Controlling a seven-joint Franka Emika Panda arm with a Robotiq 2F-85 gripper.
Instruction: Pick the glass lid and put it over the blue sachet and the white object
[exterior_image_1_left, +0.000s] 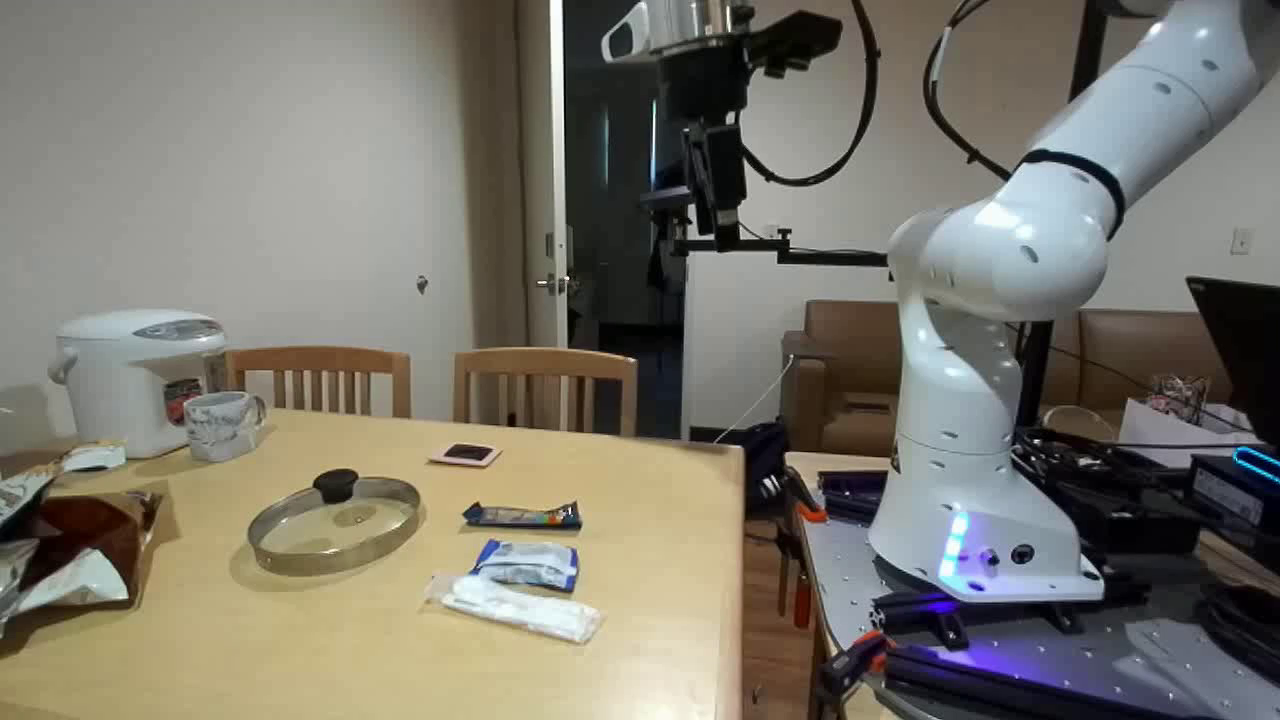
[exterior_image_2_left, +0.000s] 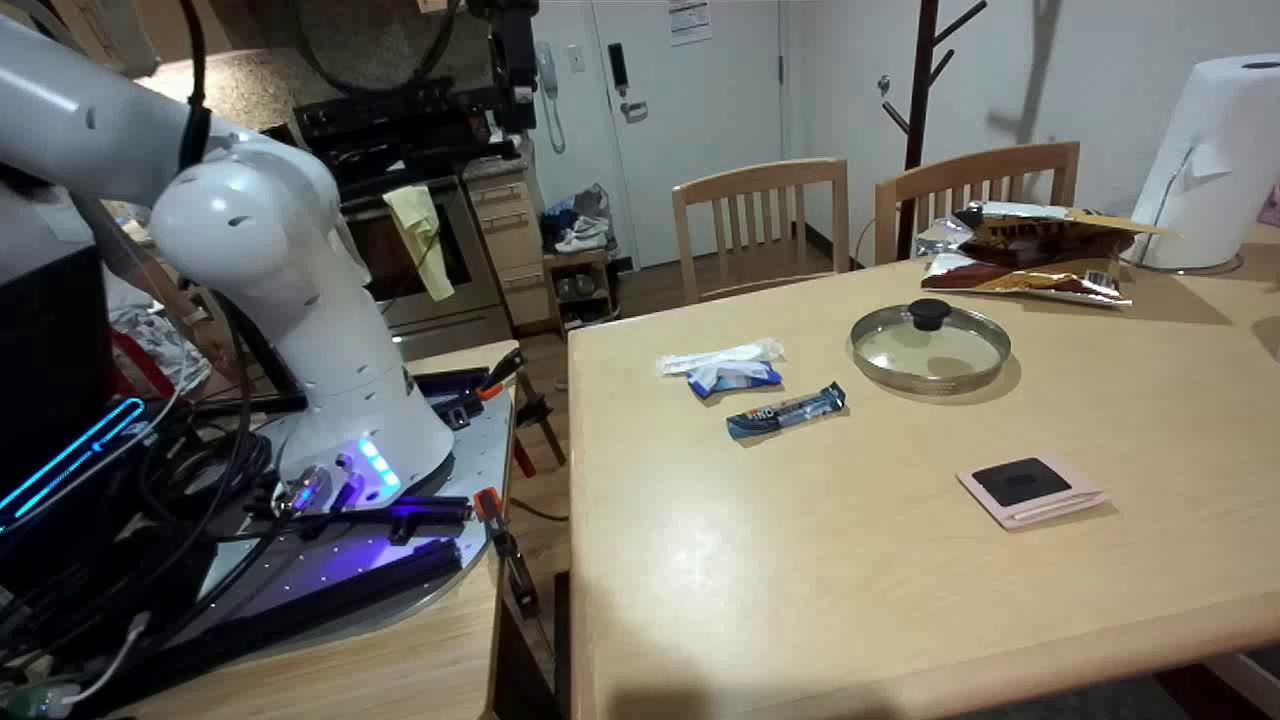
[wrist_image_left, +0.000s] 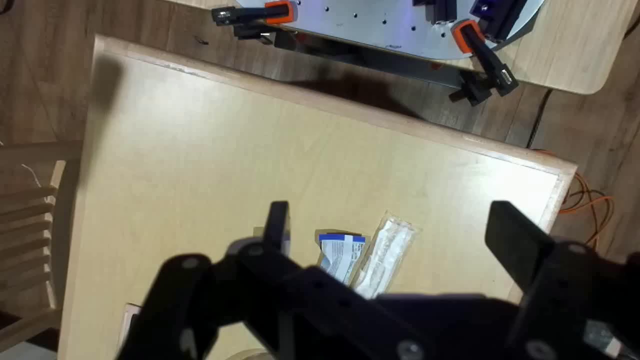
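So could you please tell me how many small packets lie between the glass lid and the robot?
3: the blue sachet in the middle, the white object beside it, and the dark bar wrapper on its other side; none seems hidden.

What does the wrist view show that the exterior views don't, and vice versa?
Wrist view only: loose orange cords and the spread of the open gripper.
Exterior views only: the white robot arm; the glass lid whole, knob included.
Shared: table, clamps, blue sachet, white object.
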